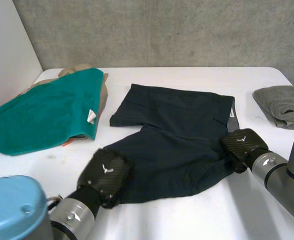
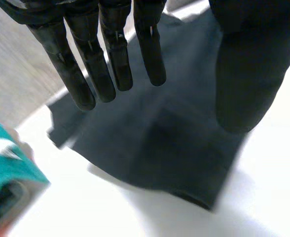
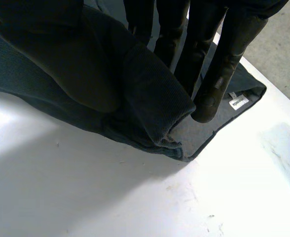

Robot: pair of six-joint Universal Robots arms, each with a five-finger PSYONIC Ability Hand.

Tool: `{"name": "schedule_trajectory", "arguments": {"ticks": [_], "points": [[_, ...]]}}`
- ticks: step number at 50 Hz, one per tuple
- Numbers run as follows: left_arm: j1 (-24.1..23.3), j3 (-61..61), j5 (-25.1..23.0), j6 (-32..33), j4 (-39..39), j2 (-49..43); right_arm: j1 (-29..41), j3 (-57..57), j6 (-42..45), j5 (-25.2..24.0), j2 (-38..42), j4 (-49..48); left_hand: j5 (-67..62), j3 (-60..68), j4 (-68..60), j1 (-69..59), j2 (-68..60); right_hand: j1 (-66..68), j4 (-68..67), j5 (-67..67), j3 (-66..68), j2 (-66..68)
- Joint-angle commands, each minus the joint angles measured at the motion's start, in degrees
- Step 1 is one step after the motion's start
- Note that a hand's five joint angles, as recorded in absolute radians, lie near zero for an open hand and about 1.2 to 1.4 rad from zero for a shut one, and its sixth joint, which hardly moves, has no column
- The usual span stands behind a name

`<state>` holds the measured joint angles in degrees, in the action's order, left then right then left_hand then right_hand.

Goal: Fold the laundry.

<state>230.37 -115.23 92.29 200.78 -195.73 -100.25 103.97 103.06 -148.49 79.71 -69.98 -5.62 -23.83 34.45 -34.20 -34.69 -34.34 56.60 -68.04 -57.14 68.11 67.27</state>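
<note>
Grasp step: right hand (image 1: 241,146) pinches the dark navy fabric garment (image 1: 177,125); left hand (image 1: 106,174) hovers unclenched over its corner. We judge gripping there comes next

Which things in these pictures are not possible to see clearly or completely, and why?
Head view: the left hand covers the hem of the dark shorts beneath it.
Head view: the teal cloth covers the pile under it; just tan and orange edges peek out.
Head view: the grey towel is cut off by the picture's edge.
Right wrist view: the white label on the shorts has print too small to read.
</note>
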Motion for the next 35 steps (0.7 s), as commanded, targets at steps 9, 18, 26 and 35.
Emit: {"name": "schedule_trajectory", "arguments": {"ticks": [9, 18, 26, 35], "points": [[1.93, 3.88, 0.25, 0.05, -3.17, -10.84, 0.01, 0.39, 0.04, -0.08, 0.02, -0.1, -5.81, 5.19, -5.45, -4.96, -5.3, 23.4, -11.96, -12.86, 11.89, 12.73], [2.1, 5.37, 0.25, 0.13, -4.4, -13.21, 0.01, 0.74, 0.04, -0.08, 0.02, -0.1, -27.64, 27.02, -27.27, -26.78, -27.13, 23.4, -11.96, -12.86, 11.89, 12.73], [1.84, 5.63, 0.52, 0.4, -4.4, -12.34, 0.09, 0.92, 0.21, 0.01, -0.25, 0.08, -46.17, 45.55, -45.8, -45.31, -45.66, 23.4, -11.96, -12.86, 11.89, 12.73], [1.75, 4.67, 0.52, 0.66, 1.03, 1.45, 0.01, 0.04, 5.74, 0.18, -6.21, 7.97, -46.17, 45.55, -45.8, -45.31, -45.66, 23.4, -11.96, -12.86, 11.89, 12.73]]}}
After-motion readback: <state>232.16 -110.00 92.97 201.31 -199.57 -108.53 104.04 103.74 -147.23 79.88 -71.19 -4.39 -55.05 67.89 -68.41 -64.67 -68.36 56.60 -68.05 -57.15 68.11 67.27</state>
